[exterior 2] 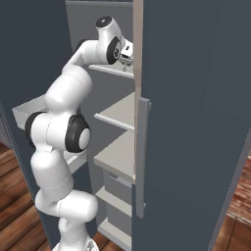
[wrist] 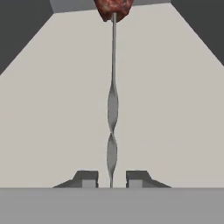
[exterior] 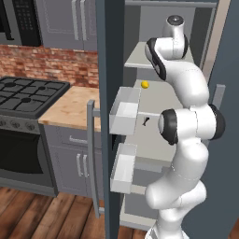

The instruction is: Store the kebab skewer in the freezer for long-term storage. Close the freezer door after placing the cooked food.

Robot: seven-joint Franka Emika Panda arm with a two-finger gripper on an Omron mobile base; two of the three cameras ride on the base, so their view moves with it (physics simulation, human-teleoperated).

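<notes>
Hand view shows our dark two-finger gripper (wrist: 112,178) pinching the thin twisted grey kebab skewer (wrist: 112,109), pointing to twelve o'clock over the pale freezer shelf (wrist: 175,109).

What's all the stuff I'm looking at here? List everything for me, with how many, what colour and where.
kebab skewer: one, pale stick with reddish-brown meat at the far end, held over a pale shelf
freezer: one, slate-grey with pale grey shelves, standing open
freezer door: one, slate-grey, swung open
door bins: two, white, on the open door
ball: one, yellow, on a shelf
small object: one, black, on a lower shelf
stove: one, black, left
counter: one, wooden, beside the stove
cabinets: grey, under the counter
arm: one, white with dark joints
jaws: dark tips, shut on the skewer
</notes>
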